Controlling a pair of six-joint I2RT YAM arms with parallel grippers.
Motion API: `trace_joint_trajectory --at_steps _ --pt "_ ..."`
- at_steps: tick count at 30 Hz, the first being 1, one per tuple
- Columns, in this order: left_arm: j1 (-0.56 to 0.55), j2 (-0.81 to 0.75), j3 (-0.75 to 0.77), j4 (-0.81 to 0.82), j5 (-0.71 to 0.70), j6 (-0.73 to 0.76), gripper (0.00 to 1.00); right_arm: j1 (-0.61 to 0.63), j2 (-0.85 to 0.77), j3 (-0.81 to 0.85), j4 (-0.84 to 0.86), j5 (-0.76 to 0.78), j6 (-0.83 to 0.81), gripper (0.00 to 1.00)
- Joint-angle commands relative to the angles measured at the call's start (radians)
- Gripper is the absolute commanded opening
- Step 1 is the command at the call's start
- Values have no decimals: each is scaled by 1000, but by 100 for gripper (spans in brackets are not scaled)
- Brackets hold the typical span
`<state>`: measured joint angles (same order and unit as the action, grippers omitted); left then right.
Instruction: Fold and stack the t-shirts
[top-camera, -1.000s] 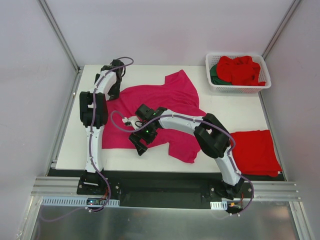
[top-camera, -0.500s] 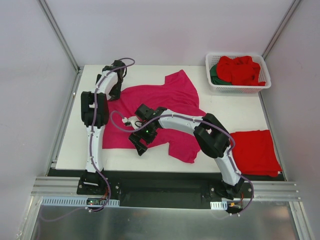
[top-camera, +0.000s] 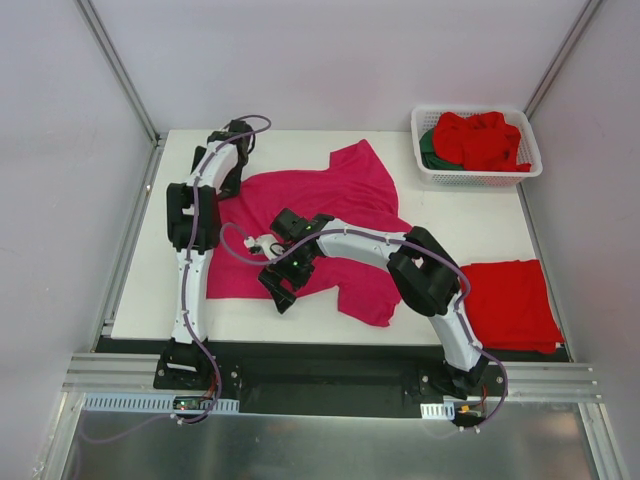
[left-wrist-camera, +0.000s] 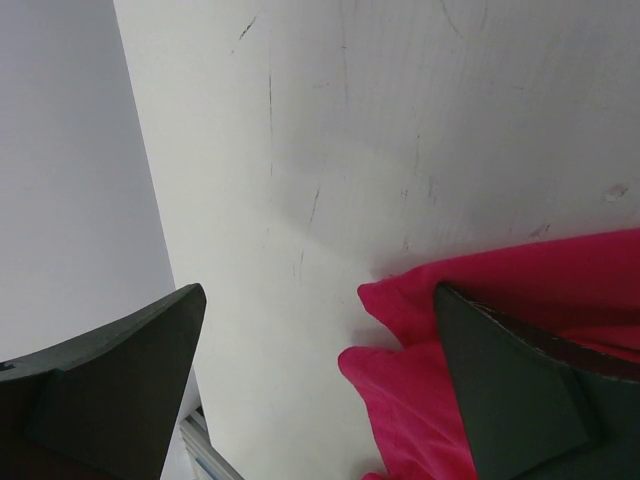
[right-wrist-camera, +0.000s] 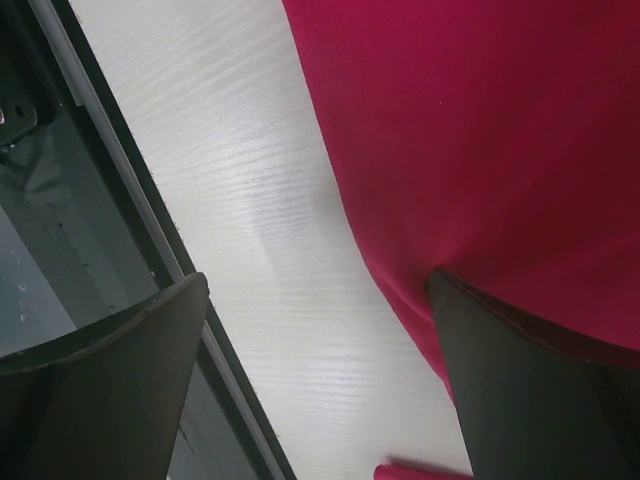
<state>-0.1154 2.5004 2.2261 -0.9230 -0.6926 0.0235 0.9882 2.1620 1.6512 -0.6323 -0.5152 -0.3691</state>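
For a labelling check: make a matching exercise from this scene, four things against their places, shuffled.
Things:
1. magenta shirt
2. folded red shirt
3. white basket
4. green shirt

Places:
a. table, far right corner
b. spread across the table's middle
c. table's near right corner
d. inside the basket

Pairs: 1-b, 2-c, 3-a, 4-d

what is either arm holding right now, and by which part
Nothing is held. The left fingers and the right fingers stand wide open over edges of the magenta t-shirt, closed on none of it.
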Motion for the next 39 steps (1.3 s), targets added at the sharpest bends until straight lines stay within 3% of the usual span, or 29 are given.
trace_joint_trajectory --at_steps 1,23,39 --pt "20 15 33 3 -25 4 99 23 87 -65 -150 0 -25 96" --pt "39 120 205 58 -93 33 99 50 96 -74 -204 21 -50 96" --pt "42 123 211 167 -101 82 99 70 85 -100 -287 35 -73 96"
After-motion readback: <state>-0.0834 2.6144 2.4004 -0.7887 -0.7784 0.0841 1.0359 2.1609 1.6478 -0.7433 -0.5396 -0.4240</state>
